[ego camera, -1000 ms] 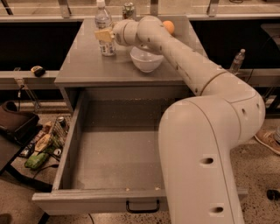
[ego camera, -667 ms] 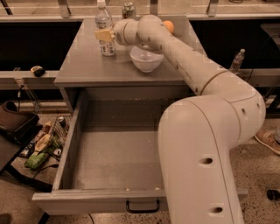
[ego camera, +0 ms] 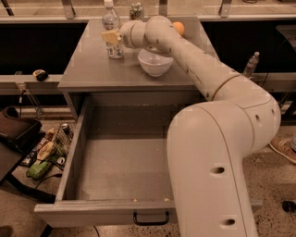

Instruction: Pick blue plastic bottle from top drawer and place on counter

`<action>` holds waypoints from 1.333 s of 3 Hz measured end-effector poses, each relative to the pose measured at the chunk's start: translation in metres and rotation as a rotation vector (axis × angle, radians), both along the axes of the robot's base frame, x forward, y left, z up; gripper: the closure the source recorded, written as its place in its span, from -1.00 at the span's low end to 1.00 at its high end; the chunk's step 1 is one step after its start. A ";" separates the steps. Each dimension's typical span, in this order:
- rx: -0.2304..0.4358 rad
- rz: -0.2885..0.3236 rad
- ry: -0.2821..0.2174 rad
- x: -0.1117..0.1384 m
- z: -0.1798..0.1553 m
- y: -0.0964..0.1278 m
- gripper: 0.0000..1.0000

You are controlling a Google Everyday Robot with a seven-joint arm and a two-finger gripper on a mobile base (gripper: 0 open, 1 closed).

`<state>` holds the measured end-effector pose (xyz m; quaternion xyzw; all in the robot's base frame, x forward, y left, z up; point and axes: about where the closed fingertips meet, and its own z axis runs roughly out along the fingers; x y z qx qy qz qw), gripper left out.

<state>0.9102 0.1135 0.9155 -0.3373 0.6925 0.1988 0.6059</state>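
The blue plastic bottle point(ego camera: 110, 19), clear with a white cap and pale label, stands upright on the grey counter point(ego camera: 92, 69) at its back left. My gripper point(ego camera: 111, 36) reaches in from the right and is opening at the bottle's middle, its pale fingers point(ego camera: 109, 36) covering the label. The top drawer point(ego camera: 69, 159) is pulled fully open below the counter; its speckled grey floor is bare and its dark handle point(ego camera: 151, 217) shows on the front panel. My arm crosses above the drawer's right side and hides it.
A white bowl point(ego camera: 155, 63) sits on the counter just right of the bottle, under my wrist. A green-and-silver can point(ego camera: 135, 10) and an orange ball point(ego camera: 178, 28) stand at the back. A small clear bottle point(ego camera: 252, 64) is far right. Clutter point(ego camera: 44, 155) lies on the floor left.
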 end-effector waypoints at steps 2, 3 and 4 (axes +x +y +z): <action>-0.006 -0.002 0.005 -0.008 -0.005 -0.005 -1.00; -0.065 -0.019 0.024 -0.034 -0.001 -0.051 -1.00; -0.131 -0.037 0.084 -0.057 0.018 -0.112 -1.00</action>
